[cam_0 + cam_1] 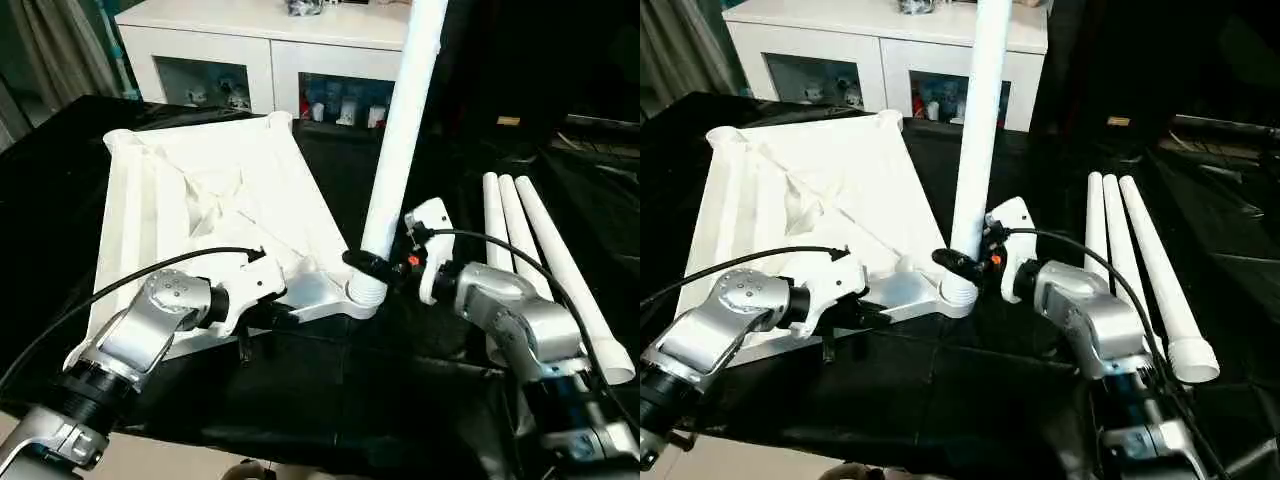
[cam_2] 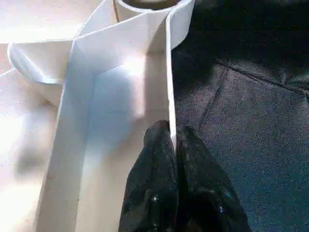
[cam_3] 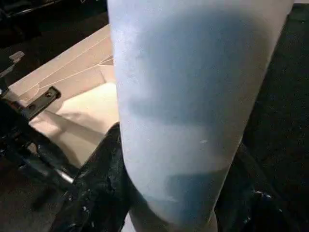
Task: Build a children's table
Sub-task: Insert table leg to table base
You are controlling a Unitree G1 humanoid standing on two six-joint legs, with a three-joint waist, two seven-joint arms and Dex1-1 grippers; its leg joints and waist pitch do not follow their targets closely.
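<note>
Your right end effector (image 1: pixel 368 262) is clamped around the lower part of a white leg (image 1: pixel 402 130), its black fingers (image 3: pixel 91 193) wrapping the tube on both sides just above the corner socket (image 1: pixel 362 293). The leg stands nearly upright, leaning slightly away from you, with its foot seated in that round socket at the near right corner of the table top (image 1: pixel 200 210).

Your left end effector (image 2: pixel 174 159) is pinched shut on the thin side wall of the table top, one black finger (image 2: pixel 149 183) on the inside of the rim and the other on the outside, close to the same corner socket. From the head views, it holds the near edge of the top just left of the standing leg.

The table top lies upside down on the black tabletop (image 1: pixel 340 400), ribbed underside facing up, running from the near middle of the tabletop toward its far left corner. Further round sockets show at its two far corners.

Three more white legs (image 1: pixel 1130 260) lie side by side, touching one another, along the right side of the tabletop, well apart from the table top. A white cabinet (image 1: pixel 270 50) with glass doors stands beyond the far edge.
</note>
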